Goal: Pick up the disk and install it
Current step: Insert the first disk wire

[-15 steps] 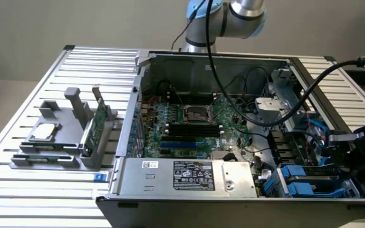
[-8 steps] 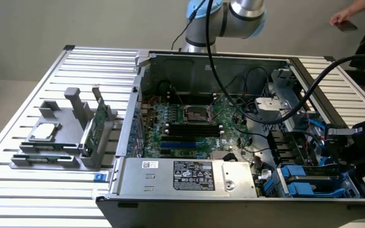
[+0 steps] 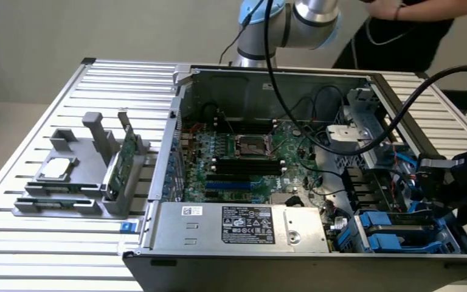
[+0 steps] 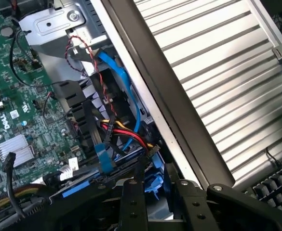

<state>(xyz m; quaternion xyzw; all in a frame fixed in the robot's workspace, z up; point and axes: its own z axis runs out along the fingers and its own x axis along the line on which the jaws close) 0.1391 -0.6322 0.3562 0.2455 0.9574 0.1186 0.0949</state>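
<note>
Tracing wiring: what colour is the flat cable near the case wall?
The cable is blue; wrist view shows it best.

An open black metal computer case (image 3: 242, 91) stands mid-frame on a silver slatted metal table (image 3: 47, 255), with a grey plastic parts rack (image 3: 79, 176) at frame left. At lower right, inside the case, the black gripper (image 3: 438, 201) clasps the silver-grey, blue-railed disk (image 4: 155, 186).

A slatted aluminium bench (image 3: 31, 243) (image 4: 227, 72) carries everything. An open computer case (image 3: 258, 85) lies on its side toward the exterior view's right. Just beside it, toward the exterior view's left, stands a grey parts holder (image 3: 55, 207). A small blue block (image 3: 126, 226) sits at the case's near corner.
</note>
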